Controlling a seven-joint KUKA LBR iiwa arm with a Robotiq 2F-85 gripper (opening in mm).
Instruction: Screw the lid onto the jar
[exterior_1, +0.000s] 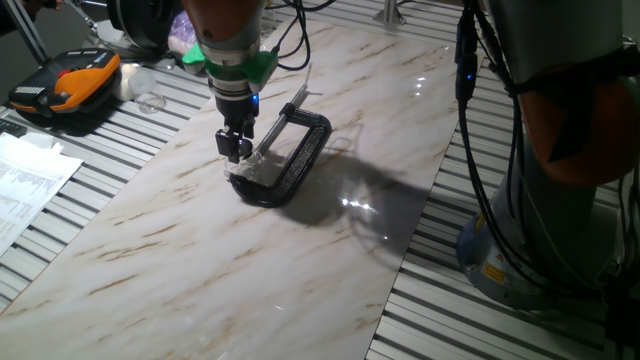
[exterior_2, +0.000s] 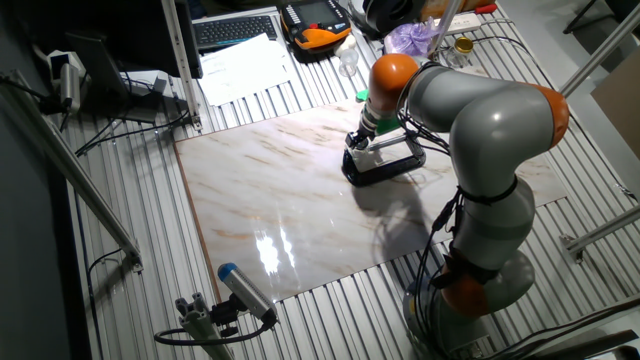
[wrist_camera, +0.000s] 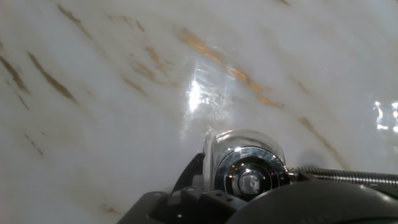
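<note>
Polished marble-patterned slab, cream with tan and brown veins, glossy enough to throw back white glare, laid over a ribbed desk of pale metal slats. On the slab, a big black C-clamp, matte and rounded in frame, lying flat, with a threaded steel screw rod running along one side. Held within the clamp's mouth: the jar, small, clear, cylindrical, glassy walls catching light. Over its opening sits the lid, round and silvery, bright chrome-like rim, darker centre; cannot tell whether seated square or tilted.

Directly above, pointing down: the gripper, dark short fingers under a green collar and a grey-and-orange arm. In one fixed view, fingers open, tips just above or at the lid; cannot tell whether gripping it or merely close. In the hand view, only a dark blurred housing along the bottom edge, fingers themselves hidden.

Off the slab, at the far side of the desk: an orange-and-black case, white printed papers, a crumpled purple bag. Near the slab's front edge in the other fixed view, a grey cylinder with a blue cap.
</note>
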